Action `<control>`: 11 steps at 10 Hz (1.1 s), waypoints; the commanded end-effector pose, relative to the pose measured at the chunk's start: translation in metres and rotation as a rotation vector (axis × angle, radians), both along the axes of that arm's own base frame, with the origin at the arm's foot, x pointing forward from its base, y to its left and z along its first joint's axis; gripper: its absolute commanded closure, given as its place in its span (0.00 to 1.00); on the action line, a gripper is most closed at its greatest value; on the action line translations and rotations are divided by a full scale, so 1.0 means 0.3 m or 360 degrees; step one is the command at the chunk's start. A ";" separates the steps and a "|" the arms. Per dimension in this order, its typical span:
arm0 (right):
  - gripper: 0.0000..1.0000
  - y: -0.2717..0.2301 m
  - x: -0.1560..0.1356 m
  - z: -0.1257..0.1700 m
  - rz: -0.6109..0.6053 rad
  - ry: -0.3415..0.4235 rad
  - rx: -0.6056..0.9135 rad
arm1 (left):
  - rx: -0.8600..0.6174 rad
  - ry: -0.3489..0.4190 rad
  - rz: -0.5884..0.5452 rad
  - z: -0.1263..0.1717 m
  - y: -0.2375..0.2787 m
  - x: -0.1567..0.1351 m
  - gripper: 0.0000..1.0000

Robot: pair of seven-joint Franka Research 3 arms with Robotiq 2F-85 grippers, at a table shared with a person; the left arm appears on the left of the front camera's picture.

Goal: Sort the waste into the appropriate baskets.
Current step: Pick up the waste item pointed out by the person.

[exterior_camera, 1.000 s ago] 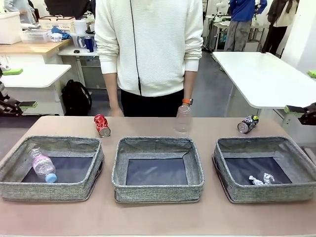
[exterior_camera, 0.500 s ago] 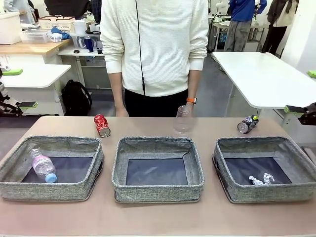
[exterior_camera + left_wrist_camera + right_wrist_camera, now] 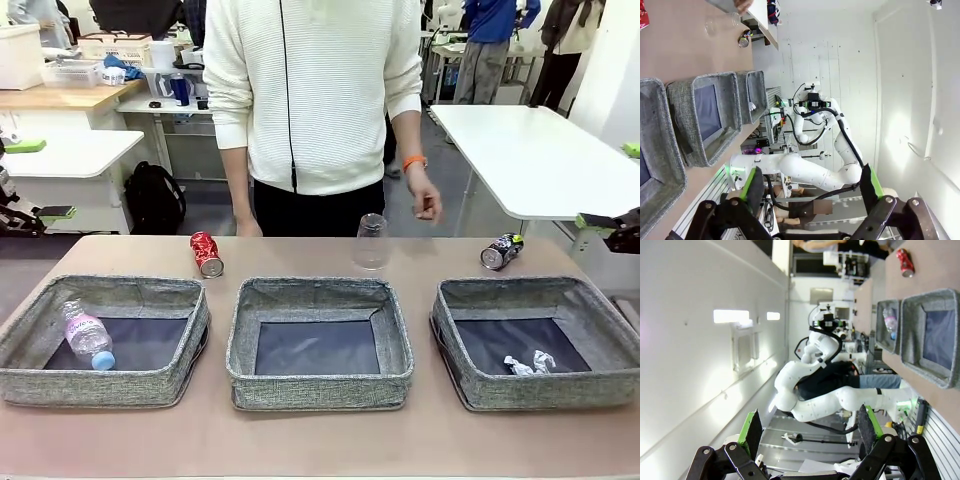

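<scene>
The person's hand (image 3: pixel 426 200) has let go of the clear plastic cup (image 3: pixel 371 243) and now hangs in the air up and to the right of it, well off the desk (image 3: pixel 320 440). The cup stands alone just behind the middle basket (image 3: pixel 320 378), towards its far right corner. I think it sits mouth-down, though clear plastic is hard to read from here. That means it is free for me to take.

Also unsorted are the crushed red can (image 3: pixel 206 253), behind the middle basket's far left corner, and the dark blue-black can (image 3: pixel 501 251), farther off to its right. The clear plastic bottle (image 3: pixel 88 335) already lies in the basket left of the middle one (image 3: pixel 100 388), and the small white scraps (image 3: pixel 528 364) lie in the basket to its right (image 3: pixel 545 398). The middle basket itself holds nothing.

My left claw (image 3: pixel 810 177) and right claw (image 3: pixel 809 420) are both spread wide, empty and far from the middle basket.

A second ago the hand was at the cup, already on the desk. Half a second ago the cup stood in about the same place, the hand close behind it. Now it is released.
</scene>
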State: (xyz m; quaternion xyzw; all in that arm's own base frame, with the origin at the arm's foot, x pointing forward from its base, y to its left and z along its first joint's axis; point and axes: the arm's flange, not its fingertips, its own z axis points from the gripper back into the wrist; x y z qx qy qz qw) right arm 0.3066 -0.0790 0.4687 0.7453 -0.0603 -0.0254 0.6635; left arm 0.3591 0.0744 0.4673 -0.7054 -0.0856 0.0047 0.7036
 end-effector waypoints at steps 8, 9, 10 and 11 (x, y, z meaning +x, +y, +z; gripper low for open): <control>0.00 0.000 0.001 0.021 -0.0001 0.0019 0.0028 | -0.0024 -0.0031 -0.0010 0.004 0.006 -0.002 0.00; 0.00 0.000 0.001 0.021 -0.0001 0.0019 0.0028 | -0.0024 -0.0031 -0.0010 0.004 0.006 -0.002 0.00; 0.00 0.000 0.000 0.000 0.0000 0.0000 0.0000 | -0.0024 -0.0031 -0.0010 0.004 0.006 -0.002 0.00; 0.00 0.039 0.052 0.010 -0.0256 0.0095 -0.0376 | -0.0024 -0.0031 -0.0010 0.004 0.006 -0.002 0.00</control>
